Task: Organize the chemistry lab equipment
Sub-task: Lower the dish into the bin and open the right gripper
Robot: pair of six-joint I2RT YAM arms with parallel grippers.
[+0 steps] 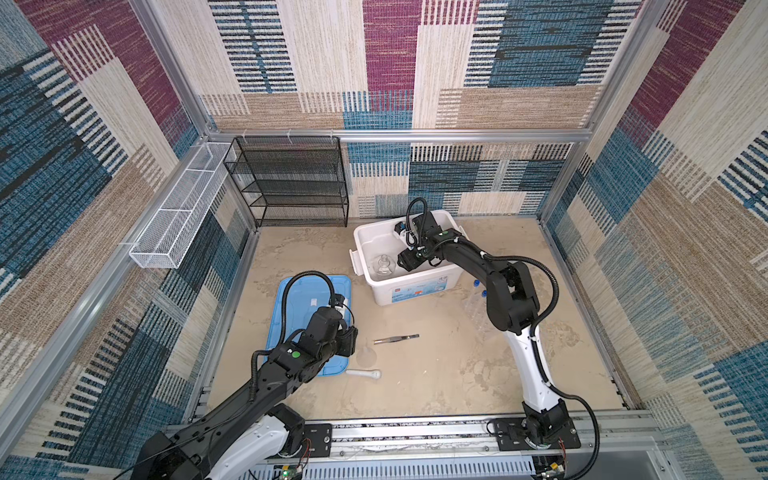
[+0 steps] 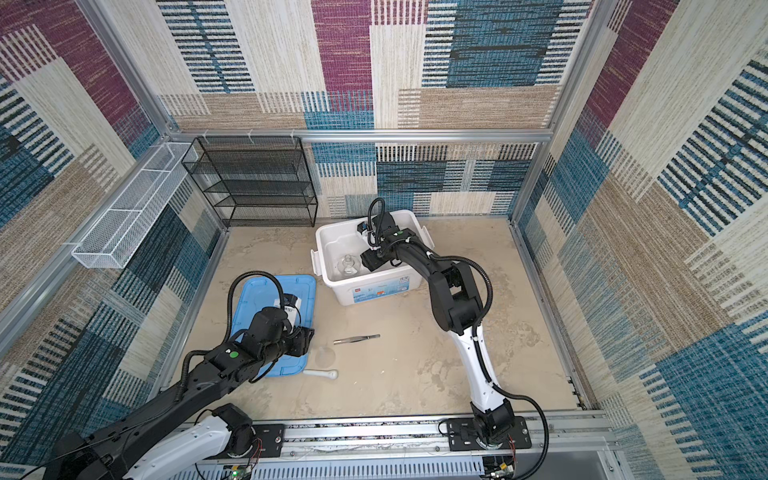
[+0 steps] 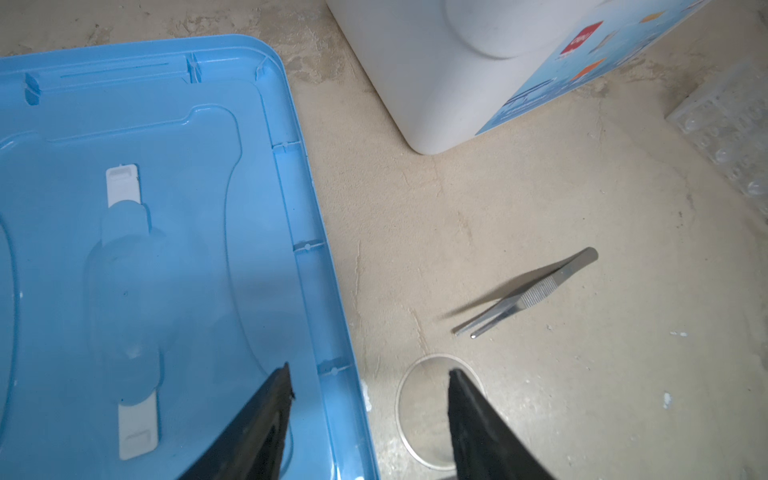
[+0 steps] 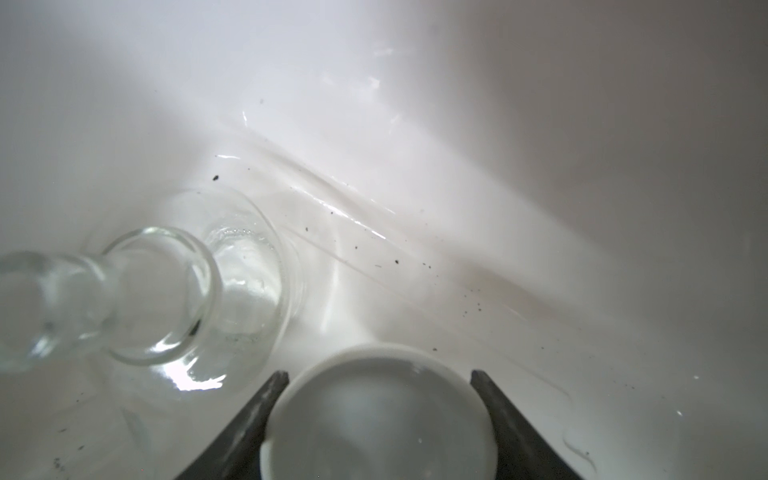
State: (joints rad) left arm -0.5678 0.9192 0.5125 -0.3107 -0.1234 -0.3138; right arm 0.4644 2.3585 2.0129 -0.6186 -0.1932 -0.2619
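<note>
1. You are at the put-down step on the right side. The right gripper (image 4: 378,376) is down inside the white bin (image 1: 415,291), with the small white bowl (image 4: 378,419) between its fingers, low against the bin floor.
2. The right jaws stand about the bowl's width apart and hug its rim. One finger looks to be touching, the other shows a hair of daylight, so you cannot tell whether the bowl is gripped or already let go.
3. A glass flask (image 4: 166,291) stands upright in the bin just beside the bowl. Your next move is, by my reading, to spread the jaws fully and lift straight up, keeping the fingers off that flask.
4. Your left gripper (image 3: 370,395) hangs well open and empty, straddling the edge of the blue lid (image 3: 166,124), with one finger over the glass dish (image 3: 424,415).
5. The dish lies flat on the table just beside the lid; it is thin, so expect an awkward pickup that needs the fingertips low at its rim.
6. Left to sort on the table: the tweezers (image 1: 396,338) near the dish, the pestle (image 1: 363,374) beside the lid's near corner, and the blue-capped test tubes (image 1: 476,284) just beside the bin, partly hidden by the right arm.
</note>
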